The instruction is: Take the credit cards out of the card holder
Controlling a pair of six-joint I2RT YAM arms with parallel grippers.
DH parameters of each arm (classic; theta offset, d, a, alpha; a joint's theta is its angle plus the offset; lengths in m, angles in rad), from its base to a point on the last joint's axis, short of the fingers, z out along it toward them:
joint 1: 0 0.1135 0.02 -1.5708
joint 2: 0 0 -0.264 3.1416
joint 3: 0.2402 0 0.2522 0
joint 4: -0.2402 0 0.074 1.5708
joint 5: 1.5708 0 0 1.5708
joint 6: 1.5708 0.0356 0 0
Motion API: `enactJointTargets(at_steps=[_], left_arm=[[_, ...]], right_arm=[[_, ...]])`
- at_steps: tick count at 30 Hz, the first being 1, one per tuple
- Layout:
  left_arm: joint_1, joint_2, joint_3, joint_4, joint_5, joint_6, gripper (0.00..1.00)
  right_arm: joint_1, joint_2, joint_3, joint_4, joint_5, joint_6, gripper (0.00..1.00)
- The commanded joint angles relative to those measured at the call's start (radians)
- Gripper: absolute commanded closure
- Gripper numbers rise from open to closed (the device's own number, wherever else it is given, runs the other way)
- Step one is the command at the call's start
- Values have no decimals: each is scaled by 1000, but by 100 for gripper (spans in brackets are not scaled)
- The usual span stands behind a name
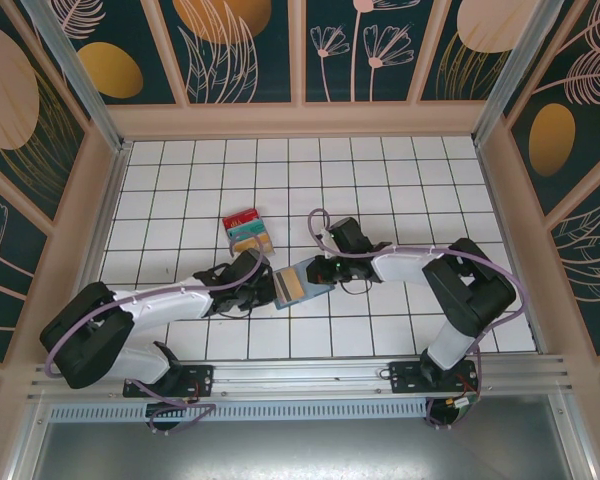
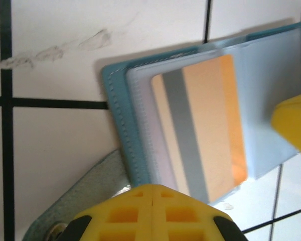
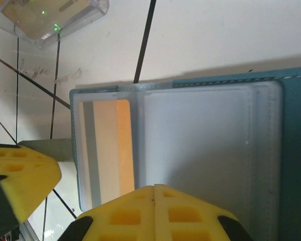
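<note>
The slate-blue card holder (image 1: 306, 272) lies unfolded on the white tiles between my two grippers. A tan card (image 2: 205, 130) with a grey stripe sits inside its left clear sleeve (image 3: 108, 150); the wider sleeve (image 3: 195, 145) beside it looks empty. My left gripper (image 2: 155, 188) is shut, its tips at the holder's left edge (image 1: 271, 285). My right gripper (image 3: 154, 187) is shut too, tips resting over the holder's middle (image 1: 320, 268). Red (image 1: 242, 218), teal (image 1: 247, 232) and tan (image 1: 255, 244) cards lie in a clear case on the tiles beyond the left gripper.
A grey strap tab (image 2: 75, 201) sticks out from under the holder beside my left fingers. The right gripper's yellow finger (image 2: 293, 123) reaches in over the holder's right half. The clear case of cards lies just ahead-left of the right gripper. Walls ring the tiled floor.
</note>
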Motion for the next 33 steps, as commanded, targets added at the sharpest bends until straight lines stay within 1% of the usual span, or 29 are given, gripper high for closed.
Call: enactJointTargets(at_steps=[1,4,7,9,11,13,17,24,26,27,29,31,32,33], left_arm=[[-7,-8,43,-41,-4,31,100],[-5,26,60,-20,11,45,100],[-6,70,64,-8,22,50,100],[-6,88,55,-1,26,45,100],[-6,93,39,8,31,41,100],[-6,95,24,21,34,36,100],[-7,108,12,35,43,29,100],[-6,114,1,37,48,27,100],[-6,111,-1,39,48,25,100],[-6,112,-2,39,48,25,100],[-7,109,0,39,48,24,100],[-6,106,-4,38,48,22,100],[-6,105,-5,38,49,22,100],[-7,105,-6,38,48,21,100]], right_arm=[[15,-7,35,-5,-5,-12,91],[24,1,38,1,-5,-8,90],[30,3,41,4,-5,-6,87],[34,5,40,6,-6,-3,85],[37,9,40,9,-11,-2,79],[39,18,42,17,-20,1,76],[41,47,49,23,-34,4,73],[46,80,52,39,-53,9,73],[51,86,55,38,-55,10,75],[51,86,56,38,-57,12,78],[54,84,53,42,-60,13,85],[52,77,49,41,-56,15,97],[53,74,47,40,-53,15,100],[53,68,45,37,-50,15,100]])
